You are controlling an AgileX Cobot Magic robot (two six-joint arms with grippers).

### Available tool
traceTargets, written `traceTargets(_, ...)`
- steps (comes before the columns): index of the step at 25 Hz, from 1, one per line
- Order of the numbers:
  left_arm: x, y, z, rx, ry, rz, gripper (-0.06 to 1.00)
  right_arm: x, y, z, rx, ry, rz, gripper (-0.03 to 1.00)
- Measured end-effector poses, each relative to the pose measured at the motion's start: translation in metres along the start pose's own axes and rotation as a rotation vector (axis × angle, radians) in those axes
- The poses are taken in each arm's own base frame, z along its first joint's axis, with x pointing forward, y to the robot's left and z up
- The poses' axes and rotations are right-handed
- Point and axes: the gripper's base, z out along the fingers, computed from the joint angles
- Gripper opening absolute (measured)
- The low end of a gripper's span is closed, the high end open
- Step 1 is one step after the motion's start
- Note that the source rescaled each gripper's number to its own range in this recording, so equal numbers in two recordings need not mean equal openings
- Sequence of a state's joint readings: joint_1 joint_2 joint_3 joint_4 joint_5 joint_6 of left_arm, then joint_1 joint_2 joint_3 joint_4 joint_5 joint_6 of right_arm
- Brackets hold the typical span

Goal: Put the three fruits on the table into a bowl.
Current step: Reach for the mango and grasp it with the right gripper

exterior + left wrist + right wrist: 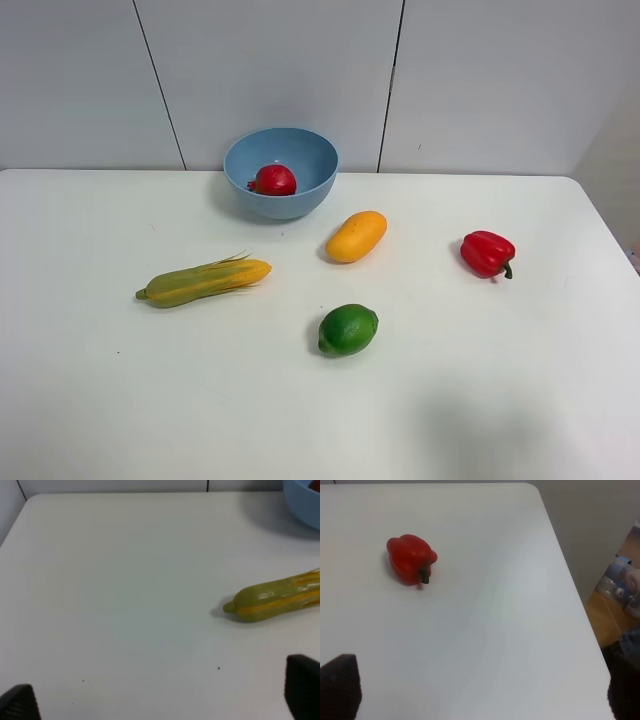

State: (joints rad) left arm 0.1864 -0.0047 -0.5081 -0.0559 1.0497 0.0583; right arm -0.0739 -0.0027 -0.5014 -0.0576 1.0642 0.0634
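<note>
The worktop (100, 400) looks smooth, so a fruit nudged off-centre could roll away. The bowl (305, 155) stands at the back and might skid if bumped. The corn (275, 600) lies nearest the left tool (160, 697), which is spread wide and empty, so it risks a wrong pick. The mango (356, 236) waits just before the bowl. The pepper (411, 558), near the equally released, empty right tool (482, 687), is another decoy. The glossy lime (348, 329), lying nearer the front, may slip from a pinch. The pomegranate (275, 180) sits in the bowl, and a fruit dropped on it could bounce out.
</note>
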Motion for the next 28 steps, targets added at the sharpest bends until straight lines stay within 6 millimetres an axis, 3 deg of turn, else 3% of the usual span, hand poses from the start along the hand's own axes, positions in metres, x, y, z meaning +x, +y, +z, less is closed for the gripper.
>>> traceTargets(28, 0.0001, 0.0002, 0.0, -0.002, 0.001, 0.0, 0.97, 0.0, 0.0, 0.0, 0.0, 0.0, 0.0, 1.0)
